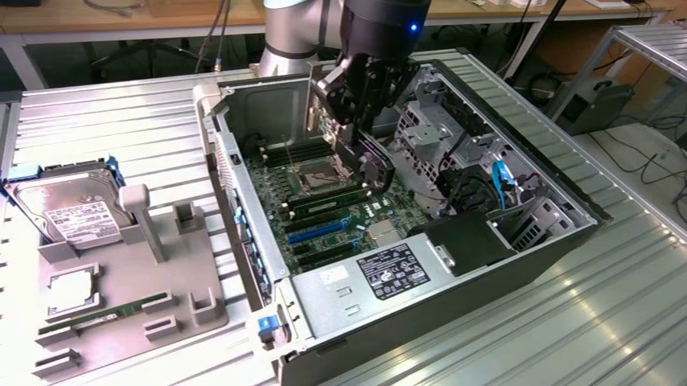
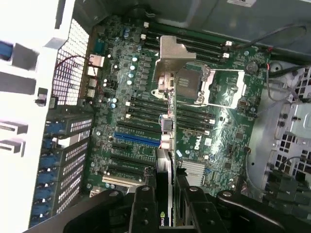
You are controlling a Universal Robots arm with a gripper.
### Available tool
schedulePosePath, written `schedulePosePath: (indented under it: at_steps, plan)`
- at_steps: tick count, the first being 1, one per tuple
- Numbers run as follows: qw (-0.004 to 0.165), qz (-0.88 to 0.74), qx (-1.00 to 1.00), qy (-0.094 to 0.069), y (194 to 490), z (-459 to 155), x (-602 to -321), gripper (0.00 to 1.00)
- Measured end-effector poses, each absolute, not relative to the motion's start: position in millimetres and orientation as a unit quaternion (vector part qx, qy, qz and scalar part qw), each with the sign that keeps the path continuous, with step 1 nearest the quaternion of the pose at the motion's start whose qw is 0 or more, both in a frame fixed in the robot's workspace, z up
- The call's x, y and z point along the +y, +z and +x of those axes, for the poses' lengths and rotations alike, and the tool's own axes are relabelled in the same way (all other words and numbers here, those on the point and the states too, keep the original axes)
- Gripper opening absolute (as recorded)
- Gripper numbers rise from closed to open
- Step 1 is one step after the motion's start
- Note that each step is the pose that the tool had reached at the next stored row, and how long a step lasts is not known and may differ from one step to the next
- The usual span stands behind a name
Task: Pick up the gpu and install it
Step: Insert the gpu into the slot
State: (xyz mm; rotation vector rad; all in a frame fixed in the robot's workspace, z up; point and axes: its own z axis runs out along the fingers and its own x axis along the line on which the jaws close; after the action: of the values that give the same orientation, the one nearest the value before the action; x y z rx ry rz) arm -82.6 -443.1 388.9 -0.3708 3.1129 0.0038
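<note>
The claw (image 2: pixel 166 212) is clenched on the gpu (image 2: pixel 166 167). The card hangs edge-on beneath it, over the motherboard (image 2: pixel 126 97), near the blue slot (image 2: pixel 137 140).

1. Seen in the exterior view, my gripper (image 1: pixel 349 121) hangs inside the open computer case (image 1: pixel 558 237), clamped on the gpu (image 1: pixel 371 161).
2. The card reaches toward five o'clock, close over the motherboard (image 1: pixel 322 213); whether it touches, I cannot tell.
3. At nine o'clock from the case lies a grey fixture (image 1: pixel 129 305), with a hard drive (image 1: pixel 70 213) at its eleven o'clock and a memory stick (image 1: pixel 102 315) at its seven.
4. The labelled power supply (image 1: pixel 392 272) sits at my six o'clock.
</note>
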Motion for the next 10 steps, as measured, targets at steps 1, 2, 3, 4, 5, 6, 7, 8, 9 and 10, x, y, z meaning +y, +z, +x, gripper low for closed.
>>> schedulePosePath:
  at_steps: [1,2,3,4,5,6,7,8,9,10]
  plan:
    - [0.003,-0.130,0.992,0.001,388.9,-82.6,-443.1,0.27]
    - [0.003,-0.138,0.990,0.001,388.9,-82.6,-443.1,0.27]
    - [0.003,-0.150,0.989,0.001,388.8,-82.6,-443.1,0.27]
    - [0.003,-0.163,0.987,0.001,388.6,-82.6,-443.1,0.27]
    - [0.003,-0.176,0.984,0.001,388.6,-82.6,-443.1,0.27]
    - [0.003,-0.185,0.983,0.001,388.5,-82.6,-443.1,0.27]
    - [0.003,-0.199,0.980,0.002,388.3,-82.6,-443.1,0.27]
    - [0.003,-0.211,0.977,0.002,388.1,-82.6,-443.1,0.27]
    - [0.003,-0.225,0.974,0.002,387.9,-82.6,-443.1,0.27]
    - [0.003,-0.237,0.972,0.002,387.8,-82.6,-443.1,0.27]
